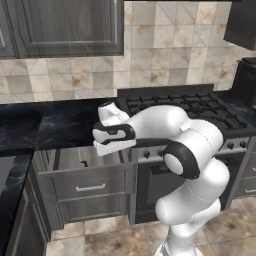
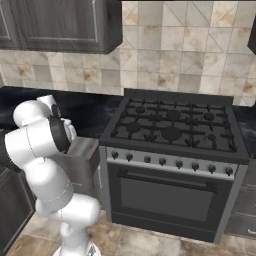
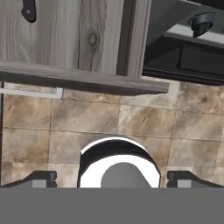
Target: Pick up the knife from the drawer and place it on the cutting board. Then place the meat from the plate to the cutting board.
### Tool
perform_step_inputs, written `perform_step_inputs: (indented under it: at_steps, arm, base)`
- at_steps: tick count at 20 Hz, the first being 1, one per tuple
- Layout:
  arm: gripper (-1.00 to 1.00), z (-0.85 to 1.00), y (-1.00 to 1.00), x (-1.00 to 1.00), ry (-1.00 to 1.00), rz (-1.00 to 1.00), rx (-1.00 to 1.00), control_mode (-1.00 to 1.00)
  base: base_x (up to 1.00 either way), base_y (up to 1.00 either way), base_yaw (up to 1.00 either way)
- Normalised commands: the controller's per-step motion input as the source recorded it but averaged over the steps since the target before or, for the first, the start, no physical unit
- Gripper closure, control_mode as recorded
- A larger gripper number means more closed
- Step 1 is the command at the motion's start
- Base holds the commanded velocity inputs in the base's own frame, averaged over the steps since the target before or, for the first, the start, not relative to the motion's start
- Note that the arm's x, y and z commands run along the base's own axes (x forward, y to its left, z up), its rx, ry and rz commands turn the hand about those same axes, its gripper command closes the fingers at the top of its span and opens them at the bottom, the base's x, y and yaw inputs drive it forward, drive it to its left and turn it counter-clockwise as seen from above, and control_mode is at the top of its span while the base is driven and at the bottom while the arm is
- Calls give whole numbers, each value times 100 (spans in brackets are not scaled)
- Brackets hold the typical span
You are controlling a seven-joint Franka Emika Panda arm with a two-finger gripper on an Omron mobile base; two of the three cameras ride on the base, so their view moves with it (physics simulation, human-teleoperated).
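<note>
The drawer (image 1: 90,186) stands pulled out left of the stove, showing its grey wood-grain front, silver bar handle and pale wood inside. Within it, the knife's black handle (image 1: 84,163) shows as a small dark shape; the hand view catches it at the top left (image 3: 28,9). My gripper (image 1: 111,146) hangs over the right side of the drawer (image 3: 65,39), pointing down. In the hand view the gripper (image 3: 113,177) is open, its fingertips (image 3: 41,177) wide apart with nothing between them, over the floor in front of the drawer front. The cutting board, the meat and the plate are out of view.
A black gas stove (image 2: 172,125) with an oven below stands right of the drawer; its knob (image 3: 203,22) shows near the hand. A dark marble counter (image 1: 45,125) runs behind the drawer, with grey wall cabinets (image 1: 65,25) above. The floor (image 3: 144,127) is tan tile.
</note>
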Motion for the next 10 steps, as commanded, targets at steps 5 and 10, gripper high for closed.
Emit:
perform_step_inputs:
  at_steps: [5, 10]
  arm:
    - [-100, -5, 0, 0, 3, 0, 0, -100]
    - [-100, -3, 0, 0, 3, 0, 0, -100]
  base:
    - [0, 0, 0]
    - [0, 0, 0]
